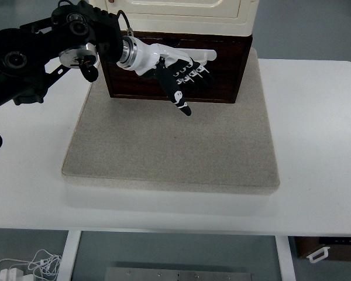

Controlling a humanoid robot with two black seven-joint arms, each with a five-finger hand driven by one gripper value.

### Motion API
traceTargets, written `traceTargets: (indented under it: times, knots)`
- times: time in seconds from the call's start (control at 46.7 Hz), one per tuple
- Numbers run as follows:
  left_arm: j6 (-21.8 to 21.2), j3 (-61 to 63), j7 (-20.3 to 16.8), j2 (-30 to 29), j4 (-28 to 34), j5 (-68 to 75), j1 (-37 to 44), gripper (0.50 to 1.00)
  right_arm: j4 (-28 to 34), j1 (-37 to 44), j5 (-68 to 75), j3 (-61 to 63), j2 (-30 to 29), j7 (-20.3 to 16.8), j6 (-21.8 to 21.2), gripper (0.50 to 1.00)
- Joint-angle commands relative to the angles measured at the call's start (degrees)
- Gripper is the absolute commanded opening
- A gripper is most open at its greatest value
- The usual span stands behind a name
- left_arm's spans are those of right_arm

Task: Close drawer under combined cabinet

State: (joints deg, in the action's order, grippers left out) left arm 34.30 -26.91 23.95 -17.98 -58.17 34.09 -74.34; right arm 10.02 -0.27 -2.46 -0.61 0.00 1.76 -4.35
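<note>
A cream cabinet (187, 14) stands at the top of the view on a dark brown wooden drawer (225, 79), whose front face points toward me. My left hand (184, 73), white with black fingers, comes in from the left on a black arm and lies flat against the drawer front. Its fingers are stretched out and hold nothing; the thumb points down toward the mat. I cannot tell how far the drawer sticks out from under the cabinet. The right arm does not show.
The cabinet rests on a grey felt mat (175, 146) spread over a white table (316, 146). Below the table's front edge, white cables (29, 266) lie on the floor at left and a brown box (333, 249) sits at right.
</note>
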Motion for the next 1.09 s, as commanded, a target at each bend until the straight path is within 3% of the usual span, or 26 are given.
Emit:
traceTargets:
  times: [0.0, 0.257, 0.493, 0.857, 1.071]
  knots:
    - [0.7, -5.16, -0.05, 1.1, -0.02, -2.45, 1.48, 1.0, 0.0, 0.0, 0.0, 0.0, 0.0, -0.01, -0.05, 0.952]
    - [0.7, -15.45, -0.4, 2.68, -2.13, -9.21, 2.54, 1.0, 0.0, 0.0, 0.0, 0.0, 0.0, -0.01, -0.05, 0.952]
    - [0.7, -24.33, -3.21, 3.39, -2.21, -12.12, 2.54, 1.0, 0.0, 0.0, 0.0, 0.0, 0.0, -0.01, -0.05, 0.952]
    - [0.7, -42.34, -13.23, 3.03, -1.16, -12.91, 3.06, 1.0, 0.0, 0.0, 0.0, 0.0, 0.0, -0.01, -0.05, 0.952]
    - [0.7, -52.27, -17.89, 2.24, 4.98, -12.82, 2.98, 1.0, 0.0, 0.0, 0.0, 0.0, 0.0, -0.01, 0.04, 0.952]
